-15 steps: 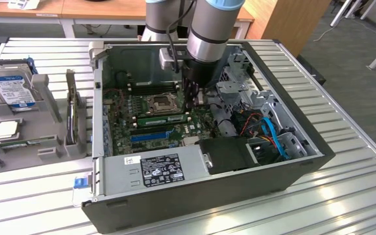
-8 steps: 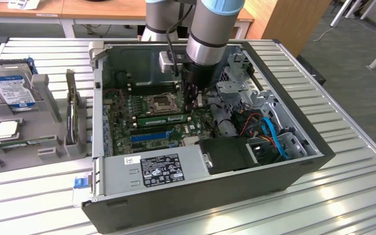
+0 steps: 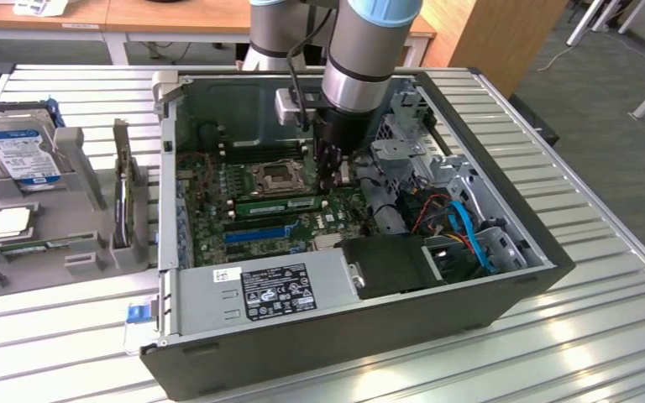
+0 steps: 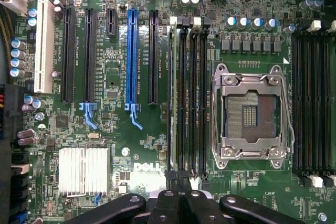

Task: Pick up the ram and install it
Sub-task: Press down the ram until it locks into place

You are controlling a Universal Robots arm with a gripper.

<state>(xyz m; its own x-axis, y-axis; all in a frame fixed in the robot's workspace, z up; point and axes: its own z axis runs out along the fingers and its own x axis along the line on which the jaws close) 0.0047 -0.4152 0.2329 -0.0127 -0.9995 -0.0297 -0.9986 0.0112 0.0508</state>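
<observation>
Inside the open computer case [image 3: 502, 277] on the slatted metal bench [image 3: 591, 336], my fingers [image 4: 178, 192] stand pressed together above the motherboard [image 4: 121, 145], at the end of the memory slots [image 4: 189, 93] beside the empty processor socket [image 4: 251, 109]. The ram [image 3: 280, 205], a green stick with a white sticker, sits seated in a slot next to that socket, just beside my closed fingers, which hold nothing. A hard drive [image 3: 18, 151] rests in a grey holder outside the case.

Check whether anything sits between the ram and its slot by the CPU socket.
Nothing visible does. The ram already stands in a slot beside the CPU socket, with the shut gripper over one end.
</observation>
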